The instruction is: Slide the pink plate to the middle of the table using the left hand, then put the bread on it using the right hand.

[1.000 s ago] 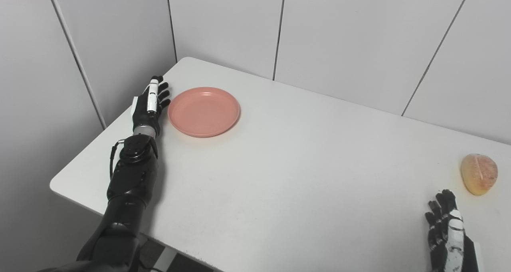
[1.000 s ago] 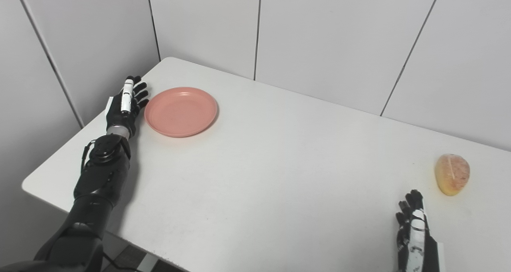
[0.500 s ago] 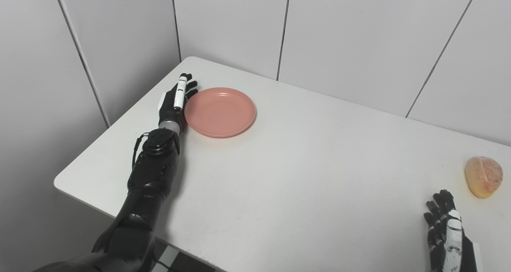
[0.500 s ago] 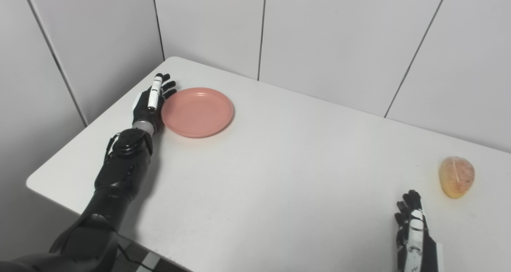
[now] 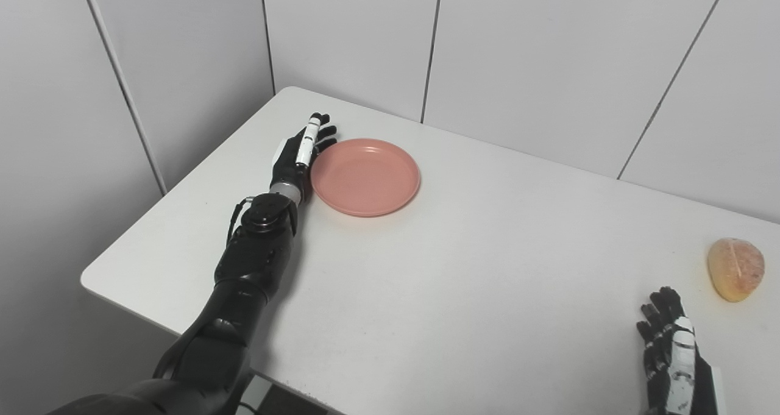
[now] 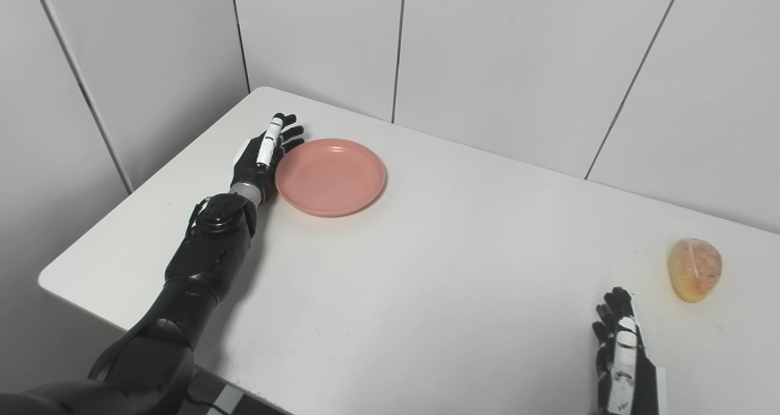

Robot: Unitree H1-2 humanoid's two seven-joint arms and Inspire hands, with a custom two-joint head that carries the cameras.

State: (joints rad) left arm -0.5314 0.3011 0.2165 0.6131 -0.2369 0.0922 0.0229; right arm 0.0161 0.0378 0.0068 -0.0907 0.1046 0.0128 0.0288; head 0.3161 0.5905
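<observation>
Your left hand (image 5: 300,156), fingers straight and grasping nothing, presses edge-on against the pink plate (image 5: 365,176) at the table's (image 5: 463,281) far left. Right hand (image 5: 670,357), partly cropped, seems open near the bread (image 5: 735,269), whose long axis points away from you.

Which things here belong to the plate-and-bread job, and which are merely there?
Belongs to the job:
pink plate
bread
left robot hand
right robot hand

Merely there:
white table
wall panels

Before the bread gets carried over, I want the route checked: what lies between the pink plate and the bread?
Only bare table between the pink plate and the bread, plain in both eye views.
</observation>
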